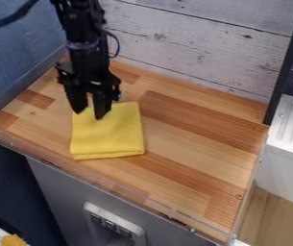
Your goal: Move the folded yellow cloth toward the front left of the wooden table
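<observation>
Cloth (108, 137), yellow and folded into a neat, flat shape, lies on the left part of the wooden bench (203, 153) as you look at it. Your black tool (89, 114) hangs down at the cloth's far left corner. Its two fingers are spread apart, with a gap between them, and they don't seem to be pinching anything. You can't tell for sure if the tips touch the cloth or sit just over it. Behind the bench is a wall of pale boards (200, 43), and a clear strip (110, 185) runs along the near edge.

The cloth looks light and soft, so it should bend easily and not break. It may slide a bit on the smooth wood if you push it, and the layers could slip open if you grab only the top one. A good place to take hold is the far left corner, right by your tool, with all the layers pinched together.
</observation>
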{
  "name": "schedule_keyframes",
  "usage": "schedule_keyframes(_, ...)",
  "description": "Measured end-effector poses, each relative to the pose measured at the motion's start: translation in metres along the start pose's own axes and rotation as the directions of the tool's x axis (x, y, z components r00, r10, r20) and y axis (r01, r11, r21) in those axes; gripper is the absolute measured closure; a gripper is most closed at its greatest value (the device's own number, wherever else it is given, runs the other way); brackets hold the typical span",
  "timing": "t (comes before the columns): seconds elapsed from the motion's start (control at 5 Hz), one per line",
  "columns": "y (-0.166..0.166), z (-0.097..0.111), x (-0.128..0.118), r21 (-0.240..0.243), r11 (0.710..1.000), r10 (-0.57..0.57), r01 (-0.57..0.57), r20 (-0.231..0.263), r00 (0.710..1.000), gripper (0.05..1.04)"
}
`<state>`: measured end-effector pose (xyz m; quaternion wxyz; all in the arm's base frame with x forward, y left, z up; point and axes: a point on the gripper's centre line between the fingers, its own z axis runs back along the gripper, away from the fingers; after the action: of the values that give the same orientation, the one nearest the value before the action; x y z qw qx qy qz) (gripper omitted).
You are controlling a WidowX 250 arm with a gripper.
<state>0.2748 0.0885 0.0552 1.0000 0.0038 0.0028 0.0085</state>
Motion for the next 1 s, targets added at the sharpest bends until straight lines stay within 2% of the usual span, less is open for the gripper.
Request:
schedule_keyframes(0.2,0.005,0.021,-0.006,-0.001,1.0,0.005,-0.004,0.027,1.0,0.087)
schedule_keyframes(0.6,0.015,0.039,-0.021,-0.016,1.0,0.011,-0.011,0.007,1.0,0.085)
schedule_keyframes(1.0,0.026,0.052,-0.018,-0.01,1.0,-0.008,0.008,0.011,1.0,0.084)
